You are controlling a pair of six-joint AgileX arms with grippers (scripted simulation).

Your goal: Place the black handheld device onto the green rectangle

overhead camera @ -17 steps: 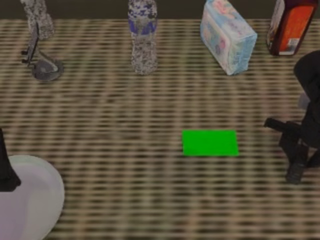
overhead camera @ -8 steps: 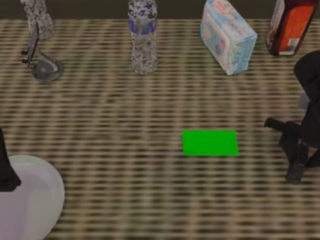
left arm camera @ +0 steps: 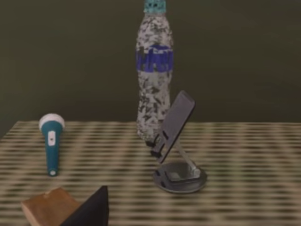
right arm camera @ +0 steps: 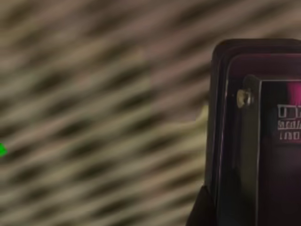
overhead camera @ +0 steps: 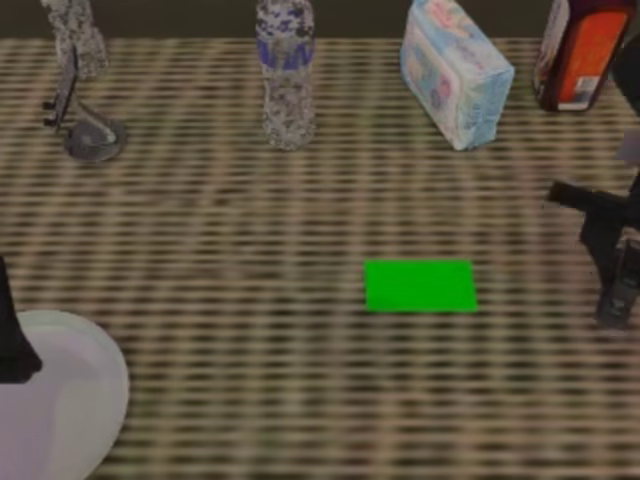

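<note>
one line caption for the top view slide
Right end effector at the table's right edge, apart from the green rectangle; left arm parked.

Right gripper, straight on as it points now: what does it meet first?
Probably the black handheld device, close before the right gripper in its wrist view; behind it only the woven table. Depth is unclear. The green rectangle lies off that line.

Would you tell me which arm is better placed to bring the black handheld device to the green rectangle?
Right. The right gripper sits at the table's right edge with the black handheld device close by, apart from the green rectangle; the left arm is parked at the near-left corner.
</note>
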